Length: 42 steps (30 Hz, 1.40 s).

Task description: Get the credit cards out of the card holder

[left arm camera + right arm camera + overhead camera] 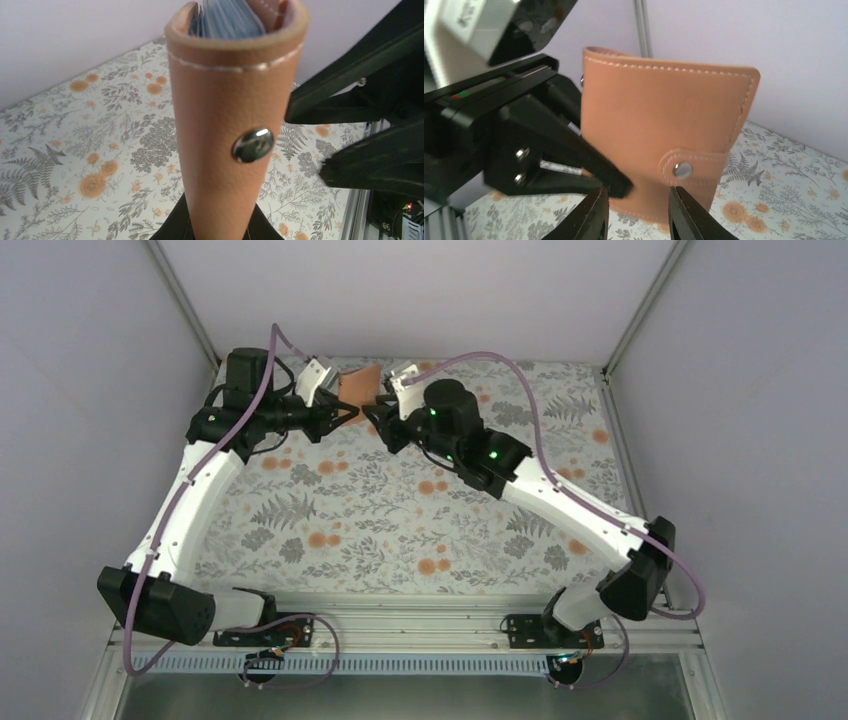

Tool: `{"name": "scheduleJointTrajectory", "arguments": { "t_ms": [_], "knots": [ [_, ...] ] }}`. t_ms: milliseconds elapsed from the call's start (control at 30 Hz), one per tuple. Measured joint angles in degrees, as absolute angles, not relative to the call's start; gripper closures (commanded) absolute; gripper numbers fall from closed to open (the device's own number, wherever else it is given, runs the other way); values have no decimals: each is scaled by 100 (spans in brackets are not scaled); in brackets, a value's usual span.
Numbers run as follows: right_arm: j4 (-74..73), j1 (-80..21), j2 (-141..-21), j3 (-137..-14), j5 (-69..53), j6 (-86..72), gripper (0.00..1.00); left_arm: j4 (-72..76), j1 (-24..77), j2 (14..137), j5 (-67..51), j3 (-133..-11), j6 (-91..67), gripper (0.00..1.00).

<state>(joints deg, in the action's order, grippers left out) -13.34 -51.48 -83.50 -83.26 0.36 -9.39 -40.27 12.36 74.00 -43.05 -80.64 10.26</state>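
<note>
The card holder (361, 384), reddish-brown leather, is held upright off the table at the back. My left gripper (345, 412) is shut on its lower end, with black fingers (175, 227) on either side of the leather (220, 125). Its strap is snapped shut over a metal stud (682, 170). Bluish layers (227, 20) show inside the holder's open top; I cannot tell credit cards from lining there. My right gripper (639, 215) is part open just to the right of the holder (664, 115), its fingertips apart near the lower part and not touching it. The left fingers (574, 165) cross right beside it.
The floral tablecloth (400, 510) covers the table. White enclosure walls stand on three sides, the back wall (420, 300) close behind the holder. Both arms meet at the back centre, and the right fingers (370, 165) stand close to the holder.
</note>
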Motion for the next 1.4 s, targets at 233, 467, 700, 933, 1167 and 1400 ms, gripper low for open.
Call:
{"name": "scheduleJointTrajectory", "arguments": {
  "t_ms": [233, 467, 700, 933, 1167, 1400],
  "knots": [
    [-1273, -5146, -9070, -8755, 530, -967, 77, -4034, 1194, 7520, -4237, -8064, 980, 98],
    [-1317, -5131, -9292, -8952, 956, -1004, 87, -3962, 1175, 7585, -4200, -8068, 985, 98],
    [-1406, -5131, -9371, -9017, 1184, -1004, 79, -3922, 1184, 7677, -4206, -8068, 996, 98],
    [-1796, -5109, -9629, -9507, 1328, -755, 81, -3822, 1164, 7688, -4132, -8068, 998, 97],
    [-2003, -5092, -9793, -9749, 1205, -491, 96, -3817, 1133, 7688, -4040, -8049, 1000, 98],
    [-1872, -4700, -9566, -9371, 897, -613, 96, -3859, 1142, 7688, -4272, -7970, 1059, 98]
  ]
}}
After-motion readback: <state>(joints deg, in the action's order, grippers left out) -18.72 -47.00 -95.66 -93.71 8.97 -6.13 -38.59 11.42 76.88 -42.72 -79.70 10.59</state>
